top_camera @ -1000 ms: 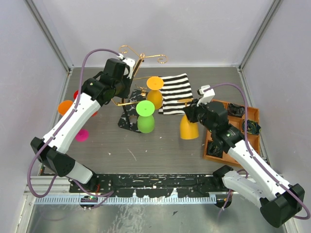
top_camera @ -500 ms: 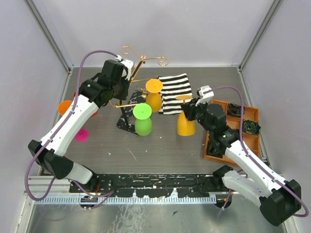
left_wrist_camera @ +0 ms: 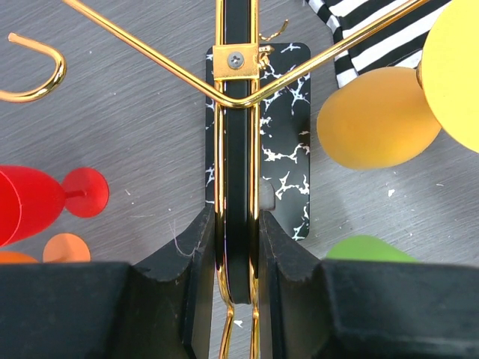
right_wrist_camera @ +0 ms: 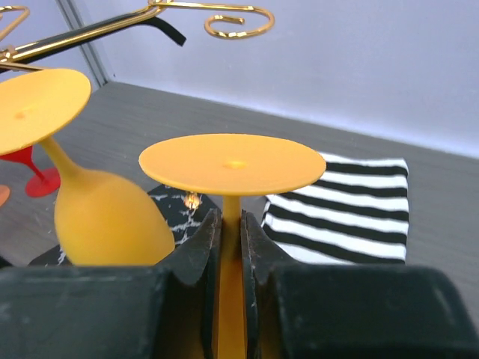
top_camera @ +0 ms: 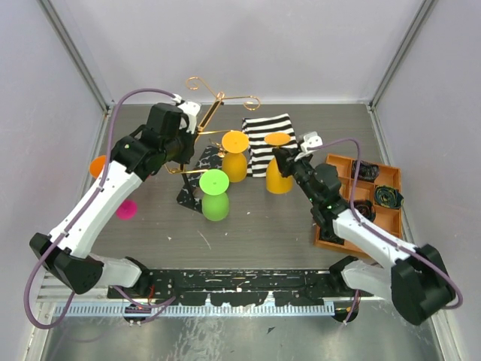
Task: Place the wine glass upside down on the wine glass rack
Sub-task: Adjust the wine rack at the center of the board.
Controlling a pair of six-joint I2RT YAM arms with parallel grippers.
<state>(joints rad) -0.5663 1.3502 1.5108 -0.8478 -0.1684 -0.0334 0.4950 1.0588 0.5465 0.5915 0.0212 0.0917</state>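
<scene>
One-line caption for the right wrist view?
Right gripper holds upside-down orange wine glass by its stem, wine glass rack just beyond.

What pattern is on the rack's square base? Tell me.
The rack's base is black with white marble-like veins; the left wrist view shows it best.

Wine glass rack (left_wrist_camera: 221,179): thin gold metal wire, polished, glossy. Base (left_wrist_camera: 288,149): smooth black slab, white marble-like veins. Wine glass (right_wrist_camera: 232,162): orange, matt, plastic-looking. Cloth (right_wrist_camera: 352,217): striped fabric, soft. Surface (left_wrist_camera: 135,127): grey, dull, scuffed. Left claw (left_wrist_camera: 236,224), right claw (right_wrist_camera: 230,224): matt black plastic.
</scene>
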